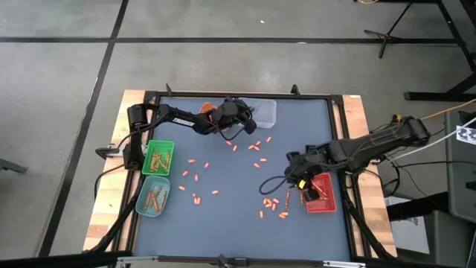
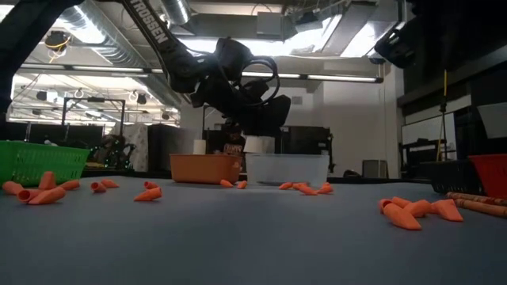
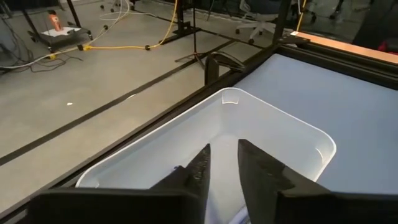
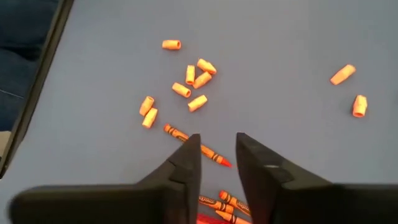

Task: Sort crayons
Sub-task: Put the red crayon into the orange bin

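Many orange crayon bits [image 1: 197, 177] lie scattered across your worktop [image 1: 238, 216], with whole crayons [image 4: 193, 142] just beside the red tray [image 1: 324, 195]. Both pincers are spread and hold nothing: left pincer [image 3: 222, 163] over the clear tray [image 3: 283, 124], right pincer [image 4: 216, 160] above those crayons, so your next pick needs a straight descent, minding nearby stubs [image 4: 189, 84].

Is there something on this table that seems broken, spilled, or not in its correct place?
Yes. Many short orange stubs lie scattered loose across the blue table, looking like snapped-off pieces. Whole orange crayons lie on the mat just outside the red tray, below the right claw, while other crayons sit in trays.
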`<state>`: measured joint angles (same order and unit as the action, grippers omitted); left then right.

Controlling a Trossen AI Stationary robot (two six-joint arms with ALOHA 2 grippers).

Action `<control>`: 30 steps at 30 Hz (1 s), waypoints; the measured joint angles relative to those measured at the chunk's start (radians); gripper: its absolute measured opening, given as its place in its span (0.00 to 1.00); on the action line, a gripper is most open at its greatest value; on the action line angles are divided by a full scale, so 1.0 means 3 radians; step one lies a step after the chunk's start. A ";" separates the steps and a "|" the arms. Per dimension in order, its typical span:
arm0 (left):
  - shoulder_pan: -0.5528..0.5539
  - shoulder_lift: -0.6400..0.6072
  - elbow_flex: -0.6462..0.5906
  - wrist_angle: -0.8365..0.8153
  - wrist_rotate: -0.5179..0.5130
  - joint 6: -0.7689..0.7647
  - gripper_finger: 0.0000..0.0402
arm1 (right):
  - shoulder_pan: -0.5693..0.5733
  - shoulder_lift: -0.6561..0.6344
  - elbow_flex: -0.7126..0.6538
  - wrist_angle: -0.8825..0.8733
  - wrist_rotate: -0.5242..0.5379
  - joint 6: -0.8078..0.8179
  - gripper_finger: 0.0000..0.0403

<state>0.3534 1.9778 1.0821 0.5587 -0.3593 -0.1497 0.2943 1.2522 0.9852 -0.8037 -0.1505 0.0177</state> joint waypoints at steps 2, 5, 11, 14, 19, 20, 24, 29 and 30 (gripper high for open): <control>0.0000 0.0000 0.0000 0.0000 -0.0003 0.0000 0.19 | 0.0001 0.0066 0.0000 -0.0002 0.0000 -0.0001 0.30; 0.0000 0.0000 0.0000 -0.0002 0.0022 0.0000 0.22 | 0.0001 0.0183 0.0000 -0.0002 -0.0003 -0.0001 0.35; 0.0000 0.0000 0.0000 -0.0003 0.0032 0.0000 0.23 | 0.0004 0.0431 0.0000 0.0000 -0.0409 -0.0391 0.37; -0.0006 0.0000 0.0000 -0.0004 0.0032 0.0000 0.23 | 0.0005 0.0568 0.0000 0.0004 -0.0472 -0.0604 0.36; -0.0034 0.0000 0.0000 -0.0016 0.0032 0.0000 0.23 | 0.0005 0.0831 0.0001 0.0007 -0.0459 -0.0840 0.36; -0.0042 0.0000 0.0000 -0.0016 0.0032 0.0000 0.23 | 0.0005 0.0888 0.0000 0.0007 -0.0459 -0.0897 0.36; -0.0064 0.0000 0.0000 -0.0017 0.0032 0.0001 0.23 | 0.0005 0.1122 0.0000 0.0007 -0.0452 -0.1117 0.36; -0.0074 0.0000 0.0000 -0.0018 0.0032 0.0001 0.23 | 0.0004 0.1369 0.0000 0.0002 -0.0444 -0.1317 0.36; -0.0074 0.0000 0.0000 -0.0018 0.0032 0.0001 0.23 | 0.0004 0.1405 0.0001 0.0002 -0.0432 -0.1350 0.36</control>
<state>0.3313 1.9778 1.0821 0.5533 -0.3497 -0.1493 0.2955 1.6737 0.9855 -0.8032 -0.2801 -0.3871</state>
